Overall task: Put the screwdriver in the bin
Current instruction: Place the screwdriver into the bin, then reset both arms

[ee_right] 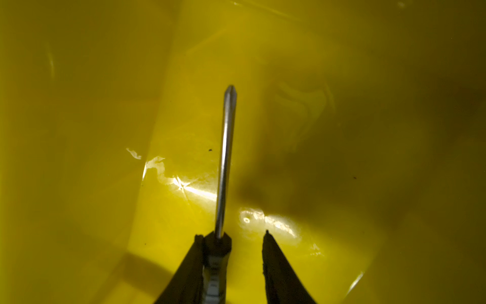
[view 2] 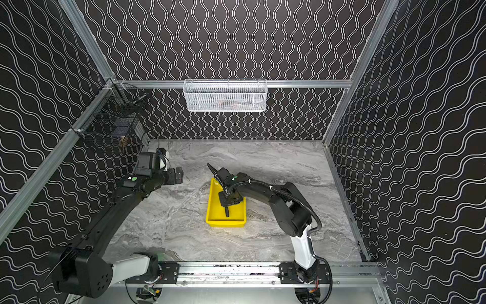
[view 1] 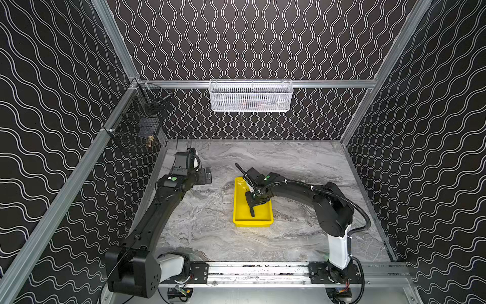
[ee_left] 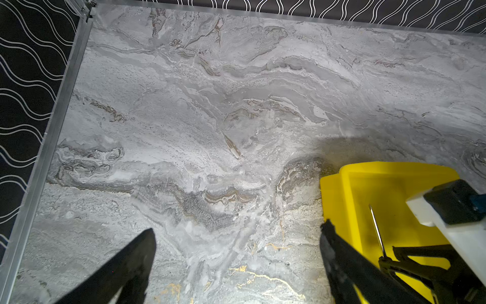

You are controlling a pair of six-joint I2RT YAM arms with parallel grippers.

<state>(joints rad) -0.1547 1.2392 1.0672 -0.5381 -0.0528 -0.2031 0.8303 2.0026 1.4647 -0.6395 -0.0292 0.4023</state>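
The yellow bin sits mid-table. Inside it lies the screwdriver, its black handle toward the front and its shaft under my right gripper. The right wrist view shows the right gripper open low over the bin floor. The screwdriver rests against one finger, with a clear gap to the other finger. My left gripper hangs open over bare table left of the bin, holding nothing. The thin shaft shows there too.
A white mesh basket hangs on the back wall. A black wire basket hangs in the back-left corner. Patterned walls enclose the marble table on three sides, and the arms' rail runs along the front.
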